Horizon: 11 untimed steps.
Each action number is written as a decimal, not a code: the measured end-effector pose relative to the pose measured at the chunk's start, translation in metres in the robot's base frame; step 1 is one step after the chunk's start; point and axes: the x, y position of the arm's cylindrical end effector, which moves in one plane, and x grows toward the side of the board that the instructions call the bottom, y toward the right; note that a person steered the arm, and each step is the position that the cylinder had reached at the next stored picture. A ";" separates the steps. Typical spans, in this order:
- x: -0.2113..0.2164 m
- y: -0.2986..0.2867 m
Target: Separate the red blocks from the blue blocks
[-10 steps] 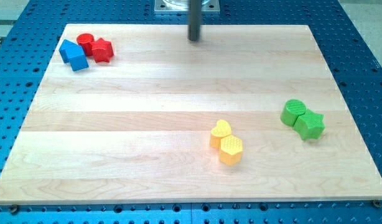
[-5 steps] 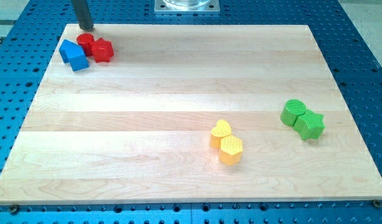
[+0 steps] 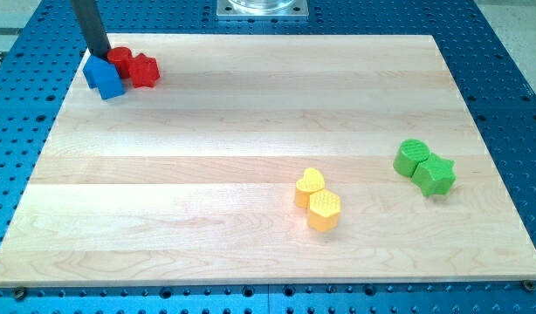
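Two blue blocks point(image 3: 104, 76) sit close together at the view's top left of the wooden board. A red cylinder point(image 3: 120, 59) and a red star-like block point(image 3: 144, 70) touch them on their right side. My tip point(image 3: 100, 54) stands at the upper edge of the blue blocks, just left of the red cylinder, touching or nearly touching both. The rod rises up out of the view's top.
A yellow heart point(image 3: 309, 184) and a yellow hexagon point(image 3: 325, 209) sit together at the bottom centre. A green cylinder point(image 3: 412, 156) and a green star point(image 3: 435, 174) sit together at the right. The board point(image 3: 250, 122) lies on a blue perforated table.
My tip moved from the board's top centre far to the left, then slightly down and left, ending against the blue and red cluster. No block has visibly moved.
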 end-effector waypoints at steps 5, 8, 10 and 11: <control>-0.028 0.126; -0.062 0.002; -0.012 0.001; 0.021 0.025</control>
